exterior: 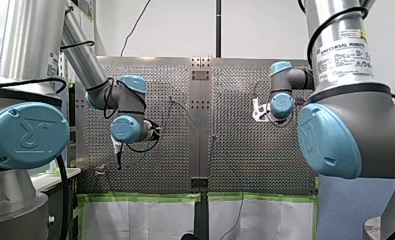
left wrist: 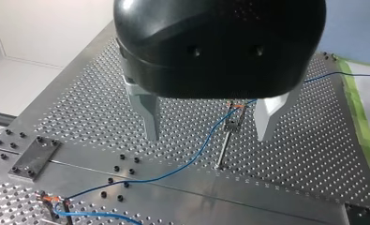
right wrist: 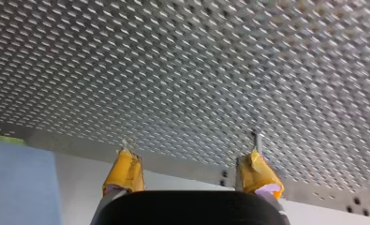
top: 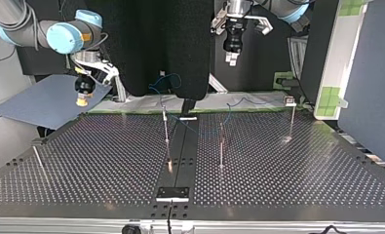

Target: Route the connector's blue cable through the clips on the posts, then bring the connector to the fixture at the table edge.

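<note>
Left wrist view: blue cable [left wrist: 188, 163] lies below my spread left hand [left wrist: 208, 138].

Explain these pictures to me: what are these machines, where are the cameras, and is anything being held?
Two robot arms work at a perforated metal table. One camera looks from behind the arms, one faces them across the table, and one rides on each wrist. My left gripper has metal fingers; my right gripper has yellow pads. Both are open and hold nothing. On the table stand thin posts with clips, and a blue cable runs from clip to clip.
</note>
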`<state>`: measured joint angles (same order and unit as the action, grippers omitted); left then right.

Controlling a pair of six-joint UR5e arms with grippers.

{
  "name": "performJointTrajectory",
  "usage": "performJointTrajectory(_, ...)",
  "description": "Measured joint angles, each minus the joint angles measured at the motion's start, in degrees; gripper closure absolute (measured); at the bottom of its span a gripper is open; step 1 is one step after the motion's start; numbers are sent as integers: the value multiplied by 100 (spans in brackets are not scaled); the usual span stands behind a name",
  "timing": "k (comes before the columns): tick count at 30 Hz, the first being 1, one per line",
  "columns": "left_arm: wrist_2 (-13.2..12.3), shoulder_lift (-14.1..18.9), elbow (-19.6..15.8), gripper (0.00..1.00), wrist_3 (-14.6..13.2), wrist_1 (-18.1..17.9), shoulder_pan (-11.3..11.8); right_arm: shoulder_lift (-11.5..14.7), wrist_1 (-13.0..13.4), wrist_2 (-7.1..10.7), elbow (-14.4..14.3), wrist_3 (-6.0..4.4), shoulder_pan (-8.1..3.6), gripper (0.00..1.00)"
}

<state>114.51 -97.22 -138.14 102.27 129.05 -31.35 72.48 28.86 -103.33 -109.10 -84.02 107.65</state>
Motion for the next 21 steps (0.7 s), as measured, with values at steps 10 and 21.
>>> performJointTrajectory(10, 17, 0, 2, 0, 2, -26, 10, -478, 56, -480, 349, -186, 480, 0)
performJointTrajectory(21, 38, -1, 17, 0, 30, -193, 75, -1039, 51, -1040, 592, 8, 1041, 0)
